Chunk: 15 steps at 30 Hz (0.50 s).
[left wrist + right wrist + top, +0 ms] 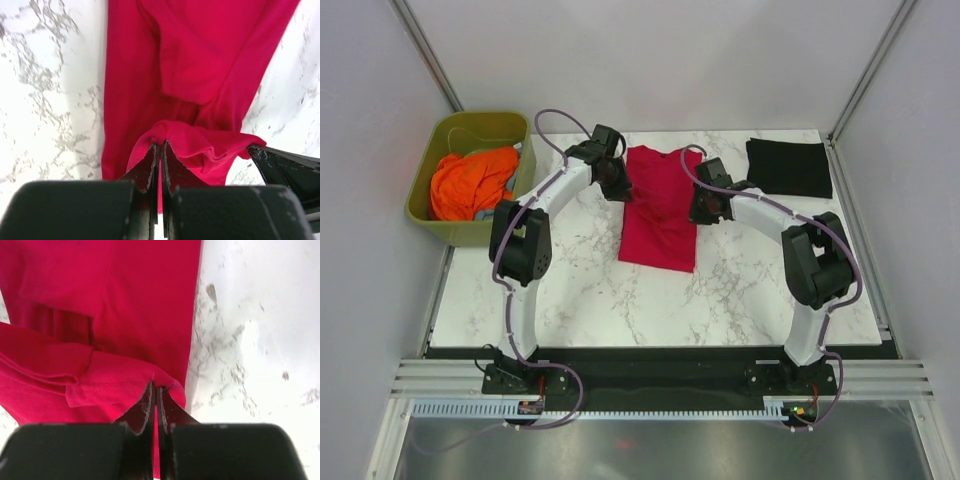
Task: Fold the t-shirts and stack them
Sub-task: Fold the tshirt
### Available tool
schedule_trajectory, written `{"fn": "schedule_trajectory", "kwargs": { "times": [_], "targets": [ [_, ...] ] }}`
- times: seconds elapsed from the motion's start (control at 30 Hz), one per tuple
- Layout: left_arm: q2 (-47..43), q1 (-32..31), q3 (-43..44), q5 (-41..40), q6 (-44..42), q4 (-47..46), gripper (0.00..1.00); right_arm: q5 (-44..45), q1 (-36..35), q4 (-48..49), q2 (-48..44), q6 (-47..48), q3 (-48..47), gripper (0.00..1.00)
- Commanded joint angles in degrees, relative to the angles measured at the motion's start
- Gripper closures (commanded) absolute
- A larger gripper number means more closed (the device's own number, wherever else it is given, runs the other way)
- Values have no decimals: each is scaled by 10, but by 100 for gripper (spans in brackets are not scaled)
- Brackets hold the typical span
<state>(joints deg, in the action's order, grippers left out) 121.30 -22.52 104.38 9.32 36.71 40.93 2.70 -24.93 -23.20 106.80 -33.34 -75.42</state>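
At the left edge of the red t-shirt (658,215), toward its far end, the left gripper (160,149) has its two fingers pressed together on a small raised fold of the cloth. The fold peaks right at the fingertips. On the opposite edge, about halfway along the shirt, the right gripper (155,389) is likewise clamped on a pinch of red fabric, and a stitched hem lies just to the left of its tips.

Between the two grippers the red t-shirt lies as a long narrow strip on the marble tabletop (620,300). Its sides are turned inward and its length runs from the far edge toward the arm bases. The black t-shirt (790,167) sits folded in a flat rectangle at the far right corner of the table, well apart from the red one. Off the table's left side stands an olive-green tub (470,232) with a bundle of orange cloth (470,183) inside it.
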Motion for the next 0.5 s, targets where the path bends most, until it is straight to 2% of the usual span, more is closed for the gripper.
{"fn": "schedule_trajectory", "kwargs": {
  "times": [0.0,0.07,0.17,0.3,0.37,0.4,0.43,0.47],
  "targets": [
    [32,13,47,24,-26,12,98,-46,9,3,40,16,-55,96],
    [53,16,61,28,-33,12,98,-48,12,1,52,18,-75,94],
    [75,23,82,37,-39,13,91,-51,19,-1,72,15,-101,91],
    [87,34,108,31,-45,16,77,-57,33,-17,103,2,-152,73],
    [79,41,126,5,-58,26,75,-51,37,-41,111,-2,-202,71],
    [72,42,130,-13,-66,30,70,-46,37,-61,108,-3,-213,69],
    [62,39,132,-60,-78,32,65,-42,37,-62,99,-8,-213,67],
    [38,37,123,-79,-100,33,66,-37,36,-62,89,-13,-196,66]
  ]
}}
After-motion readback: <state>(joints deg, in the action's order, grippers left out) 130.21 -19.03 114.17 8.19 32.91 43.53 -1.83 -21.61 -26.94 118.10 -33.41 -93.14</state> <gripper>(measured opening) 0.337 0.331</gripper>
